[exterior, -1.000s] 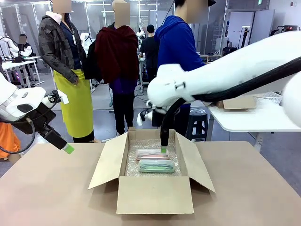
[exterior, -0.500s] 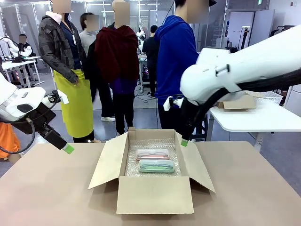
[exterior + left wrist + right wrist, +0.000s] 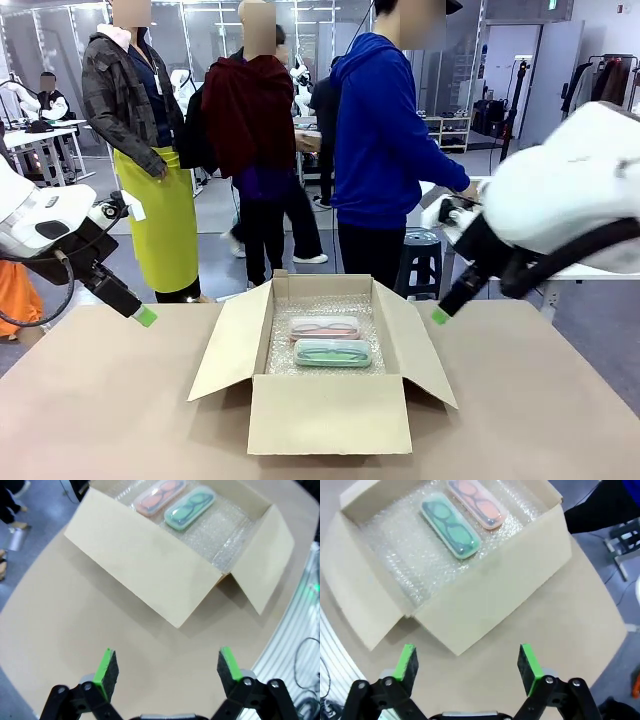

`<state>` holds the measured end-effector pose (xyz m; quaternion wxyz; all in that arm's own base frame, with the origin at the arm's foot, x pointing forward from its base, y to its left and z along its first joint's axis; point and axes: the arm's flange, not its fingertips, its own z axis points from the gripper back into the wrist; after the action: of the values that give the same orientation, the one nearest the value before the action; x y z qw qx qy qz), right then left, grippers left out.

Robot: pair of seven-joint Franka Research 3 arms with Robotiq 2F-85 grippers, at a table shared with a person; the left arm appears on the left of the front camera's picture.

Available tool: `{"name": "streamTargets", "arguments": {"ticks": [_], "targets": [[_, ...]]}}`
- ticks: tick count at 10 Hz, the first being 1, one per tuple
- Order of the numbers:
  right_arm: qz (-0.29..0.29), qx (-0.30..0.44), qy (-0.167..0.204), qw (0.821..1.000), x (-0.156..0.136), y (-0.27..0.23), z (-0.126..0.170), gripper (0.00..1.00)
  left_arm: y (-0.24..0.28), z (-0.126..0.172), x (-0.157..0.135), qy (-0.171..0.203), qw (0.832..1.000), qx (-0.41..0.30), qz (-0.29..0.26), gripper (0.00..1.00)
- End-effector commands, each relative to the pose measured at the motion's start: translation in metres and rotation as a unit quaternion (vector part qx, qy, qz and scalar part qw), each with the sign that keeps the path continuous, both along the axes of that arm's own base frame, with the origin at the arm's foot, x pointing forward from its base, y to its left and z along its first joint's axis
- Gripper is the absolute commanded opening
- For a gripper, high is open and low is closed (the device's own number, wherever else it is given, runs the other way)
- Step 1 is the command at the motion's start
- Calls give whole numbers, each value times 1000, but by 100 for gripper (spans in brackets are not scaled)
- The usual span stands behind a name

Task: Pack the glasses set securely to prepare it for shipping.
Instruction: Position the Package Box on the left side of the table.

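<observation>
The glasses set lies in the middle of the front view, inside an open brown cardboard box [image 3: 330, 415] that stands on the tan table [image 3: 110, 410]. It consists of two cases. The pale pink translucent oblong glasses case [image 3: 323, 327] lies farther back. The mint green oblong glasses case [image 3: 332, 353] lies nearer the box's front wall. Both are flat, with rounded ends, and their long sides run parallel to that wall. They lie just beside each other, and whether they touch cannot be told. Beneath them a sheet of clear bubble wrap [image 3: 318, 303] lines the box floor.

In the upper part of the left wrist view the lids are see-through. An orange-red spectacle outline shows inside the pink case and a darker green outline inside the mint one. The box's side flaps splay outward, up and away from the cases.

The left end effector [image 3: 146, 316] hangs over the table at the left of the front view, well apart from the box. In its own wrist view its green pads stand wide apart with nothing between them, so it is released. The right end effector [image 3: 439, 315] hovers at the right, near the right flap. It is likewise released, and in its wrist view only bare table and box wall show between its pads.

A person in a blue hooded top [image 3: 385, 140] stands at the upper centre, beyond the table's far edge.
</observation>
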<state>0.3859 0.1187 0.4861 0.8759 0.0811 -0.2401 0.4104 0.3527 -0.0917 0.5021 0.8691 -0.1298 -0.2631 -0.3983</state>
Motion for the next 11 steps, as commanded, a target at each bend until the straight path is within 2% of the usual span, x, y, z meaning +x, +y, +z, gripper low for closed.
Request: {"name": "streamTargets", "arguments": {"ticks": [1, 5, 6, 7, 11], "targets": [[-9, 35, 3, 999, -34, -24, -3, 100, 2, 0, -1, 0, 1000, -6, -5, 100], [-1, 47, 29, 998, -65, -60, 4, 100, 2, 0, -1, 0, 1000, -6, -5, 100], [5, 50, 66, 997, -58, -57, -5, 100, 2, 0, -1, 0, 1000, -6, -5, 100], [-8, 52, 22, 998, -38, -57, 19, 100, 2, 0, -1, 0, 1000, -6, -5, 100], [-8, 52, 22, 998, -38, -57, 19, 100, 2, 0, -1, 0, 1000, -6, -5, 100]]}}
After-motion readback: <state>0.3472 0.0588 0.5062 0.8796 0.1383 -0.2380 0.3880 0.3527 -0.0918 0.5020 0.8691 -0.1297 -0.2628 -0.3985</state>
